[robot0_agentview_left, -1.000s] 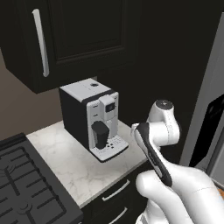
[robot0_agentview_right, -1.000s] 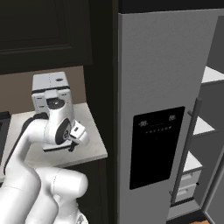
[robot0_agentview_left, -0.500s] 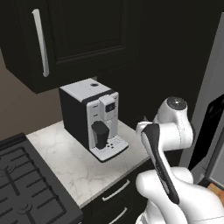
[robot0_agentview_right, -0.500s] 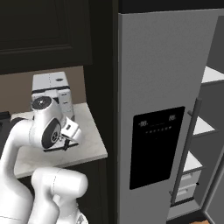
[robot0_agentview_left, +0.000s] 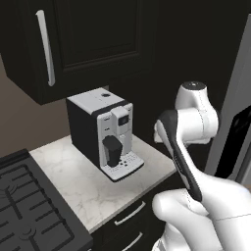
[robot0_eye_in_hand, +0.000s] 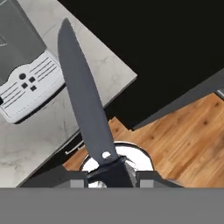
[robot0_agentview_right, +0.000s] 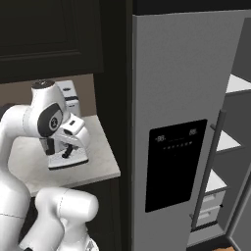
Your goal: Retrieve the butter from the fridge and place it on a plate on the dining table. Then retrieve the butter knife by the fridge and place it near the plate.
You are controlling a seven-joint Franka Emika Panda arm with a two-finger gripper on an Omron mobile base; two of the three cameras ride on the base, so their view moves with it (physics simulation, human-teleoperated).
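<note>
the gripper (robot0_eye_in_hand: 109, 173) is clamping the butter knife (robot0_eye_in_hand: 83, 98) by its handle, fingertips cut off at the frame edge; the blade is projecting over the marble counter (robot0_eye_in_hand: 39, 131), beside the fridge (robot0_agentview_right: 181, 98).

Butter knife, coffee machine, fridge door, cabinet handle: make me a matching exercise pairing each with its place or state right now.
Things:
1. butter knife
2. coffee machine
3. fridge door
4. cabinet handle

Places or states:
A. stands on the marble counter
B. carries the black dispenser panel
C. held in the end effector, blade pointing away from the hand
D. upright silver bar on a black upper cabinet

Pairs: 1-C, 2-A, 3-B, 4-D
</note>
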